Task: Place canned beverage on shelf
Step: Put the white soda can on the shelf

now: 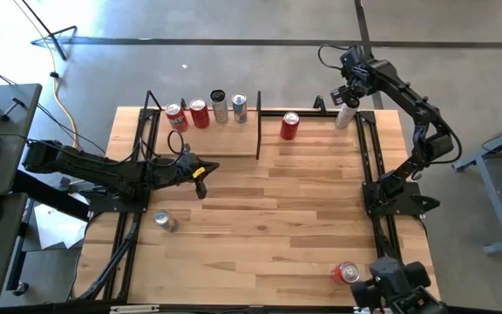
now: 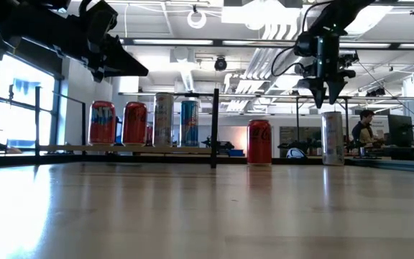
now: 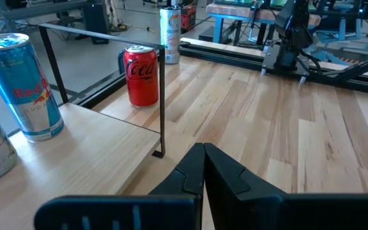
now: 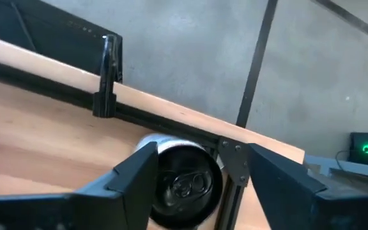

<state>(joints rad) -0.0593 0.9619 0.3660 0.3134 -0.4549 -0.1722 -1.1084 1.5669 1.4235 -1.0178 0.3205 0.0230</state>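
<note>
A tall white can [image 1: 345,116] stands upright on the table's far right corner, beside the black frame rail. My right gripper [image 2: 325,97] hangs just above it, pointing steeply down and open. In the right wrist view the can's dark top [image 4: 184,185] shows between the two fingers, untouched. The pale wood shelf [image 1: 207,139] at the far left-centre carries several upright cans, two red [image 1: 200,113] and two silver [image 1: 240,108]. My left gripper [image 1: 200,179] waits shut and empty near the shelf's front edge.
A red can [image 1: 289,126] stands on the table just right of the shelf's thin end panel [image 1: 259,131]. A silver can [image 1: 165,221] stands upright at the left. Another red can [image 1: 347,273] stands near the front right. Bare planks fill the middle.
</note>
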